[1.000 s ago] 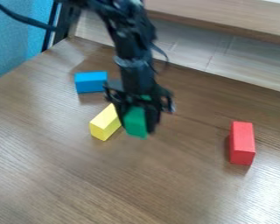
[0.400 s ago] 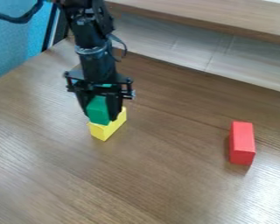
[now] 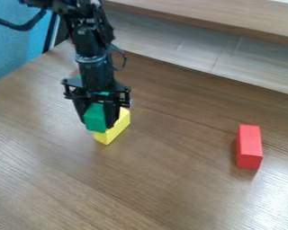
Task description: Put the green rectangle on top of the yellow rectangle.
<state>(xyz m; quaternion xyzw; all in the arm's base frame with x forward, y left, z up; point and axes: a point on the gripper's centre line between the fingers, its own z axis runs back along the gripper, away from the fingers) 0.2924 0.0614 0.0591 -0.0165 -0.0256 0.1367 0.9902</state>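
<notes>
The black gripper [image 3: 99, 122] hangs at the left of the table, pointing down, shut on the green rectangle [image 3: 95, 117]. Directly behind and below the green block lies the yellow rectangle [image 3: 114, 130], a long block set at a slant, its right part and near end visible. The green block overlaps the yellow one's left side in this view; I cannot tell whether the two touch.
A red block [image 3: 249, 147] lies on the brown wooden table [image 3: 170, 188] at the right. Along the back runs a pale wooden ledge [image 3: 212, 49], and a blue surface [image 3: 17, 49] stands at the upper left.
The gripper has carried the green block left to the yellow one, lastly slightly left and down in the view. The blue block, visible at first, is now hidden behind the arm.
</notes>
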